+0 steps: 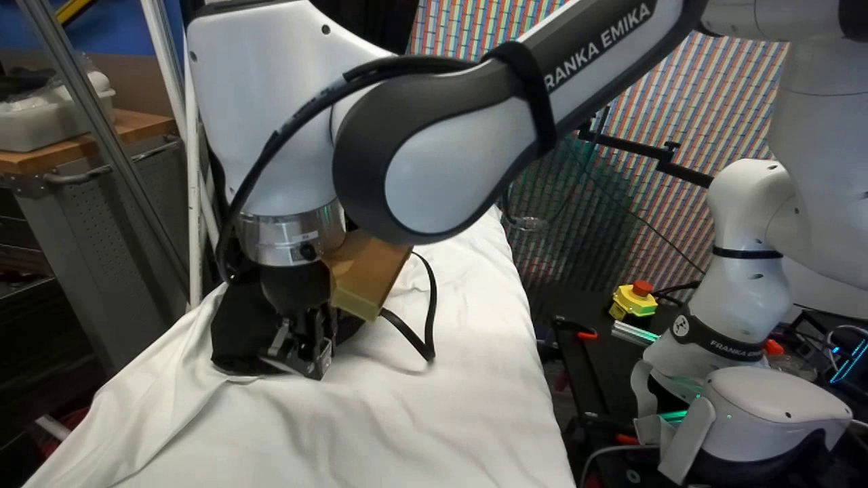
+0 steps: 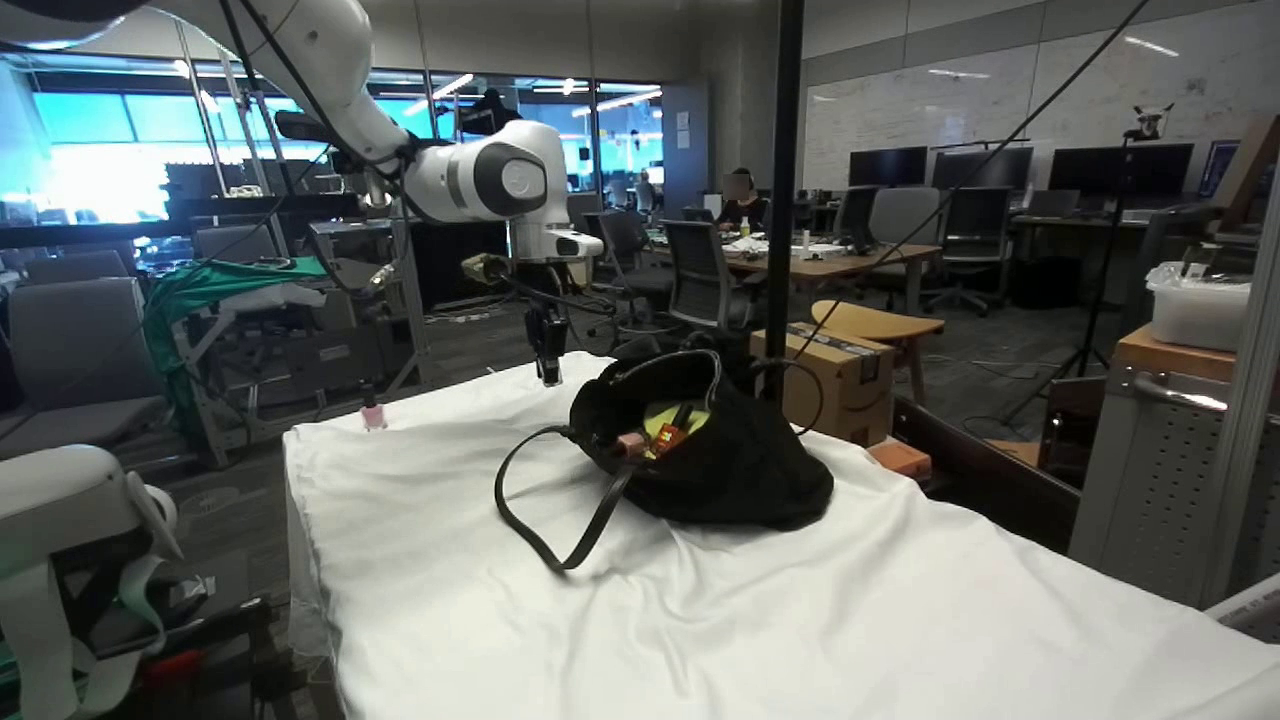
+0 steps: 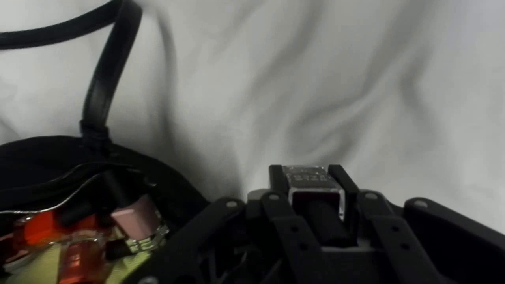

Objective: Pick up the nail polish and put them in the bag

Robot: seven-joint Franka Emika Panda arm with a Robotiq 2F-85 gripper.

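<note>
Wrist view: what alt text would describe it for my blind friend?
Black jaws grip a small nail polish bottle above rumpled white cloth. At lower left, an open black bag holds red-orange bottles and a pink one; its strap shows at upper left.

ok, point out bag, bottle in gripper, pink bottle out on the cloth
Bag (image 2: 745, 475): in an exterior view, outer side wall.
Held bottle (image 3: 309, 178): in the wrist view, shiny body.
Pink bottle (image 2: 373, 416): in an exterior view, pink body.

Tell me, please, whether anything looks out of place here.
One small pink bottle with a dark cap does: it stands near the edge of the rumpled white cloth, outside the black fabric handbag, and might be knocked off.
</note>
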